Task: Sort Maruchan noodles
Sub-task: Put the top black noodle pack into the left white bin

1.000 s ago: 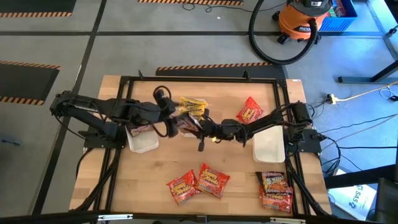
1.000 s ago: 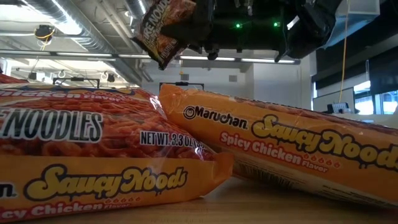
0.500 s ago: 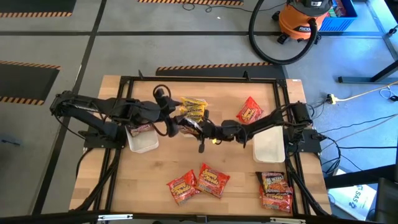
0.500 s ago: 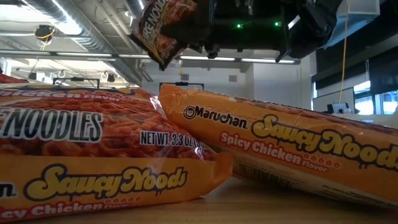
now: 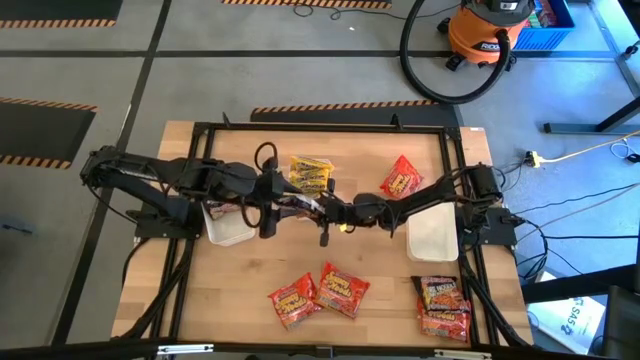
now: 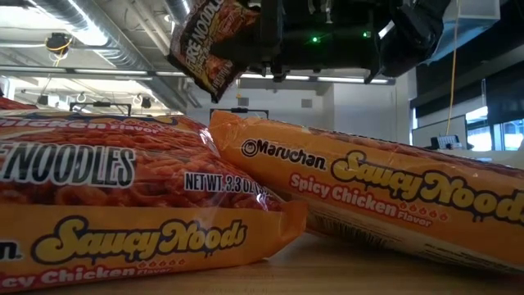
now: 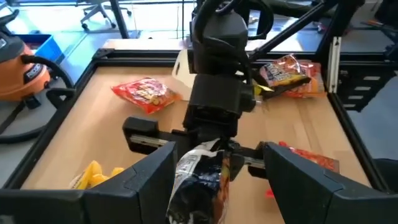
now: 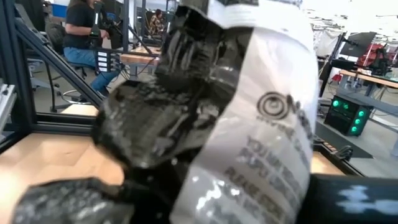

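Over the middle of the wooden worktop (image 5: 250,290) the two arms meet nearly tip to tip. The right claw (image 5: 318,207) is pinched shut on a dark packet (image 5: 300,204) of Maruchan noodles, holding it up in the air; in the low view that same dark packet (image 6: 209,41) hangs tilted above the worktop. The left claw (image 5: 268,200) sits just beside it, and the left wrist view shows its fingers (image 7: 149,171) spread apart on either side of the packet (image 7: 202,186) without gripping it.

Yellow packets lie in a white tray just behind the meeting point, and a red packet (image 5: 402,180) lies farther toward the right arm's side. Two red-orange packets (image 5: 320,292) lie side by side, touching, near the front edge; these fill the low view, printed "Saucy Noods Spicy Chicken". A small stack of dark and red packets (image 5: 443,305) sits at the front right corner.

A white tray (image 5: 232,228) sits under the left arm with what looks like a dark packet partly showing in it, and another white tray (image 5: 433,238) sits under the right arm.

Beyond the worktop an orange shop vacuum (image 5: 490,30) stands on the floor. The right wrist view shows a seated person (image 8: 84,37) in the room behind
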`<control>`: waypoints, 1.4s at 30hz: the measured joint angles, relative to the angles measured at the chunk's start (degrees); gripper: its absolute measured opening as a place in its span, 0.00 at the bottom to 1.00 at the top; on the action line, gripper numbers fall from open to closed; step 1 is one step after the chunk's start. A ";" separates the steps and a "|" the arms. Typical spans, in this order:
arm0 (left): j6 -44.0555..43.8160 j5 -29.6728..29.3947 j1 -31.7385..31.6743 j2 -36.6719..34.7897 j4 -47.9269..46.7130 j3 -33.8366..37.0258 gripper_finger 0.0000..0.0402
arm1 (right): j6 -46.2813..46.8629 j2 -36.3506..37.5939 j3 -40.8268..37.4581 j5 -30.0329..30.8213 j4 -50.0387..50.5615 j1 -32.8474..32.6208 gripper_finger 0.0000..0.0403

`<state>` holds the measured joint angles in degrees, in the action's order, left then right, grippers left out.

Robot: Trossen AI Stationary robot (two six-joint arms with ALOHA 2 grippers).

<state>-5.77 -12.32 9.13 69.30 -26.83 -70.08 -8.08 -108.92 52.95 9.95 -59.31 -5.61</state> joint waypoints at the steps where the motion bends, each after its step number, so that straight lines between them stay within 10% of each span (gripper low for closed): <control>1: 0.06 -0.03 -0.07 0.00 -0.01 0.00 0.58 | 0.00 0.00 0.00 0.00 -0.01 0.00 0.13; 30: -6.89 -3.29 0.62 0.57 -2.05 0.07 0.85 | -1.10 0.09 -0.27 -0.11 0.85 0.00 0.13; 42: -10.97 -6.82 0.65 -15.45 -15.83 4.43 0.85 | -1.21 4.11 -3.66 -4.33 -1.43 0.00 0.13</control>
<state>-16.73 -19.15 9.78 53.85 -42.66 -65.65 -9.28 -104.81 49.29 5.63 -60.74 -5.61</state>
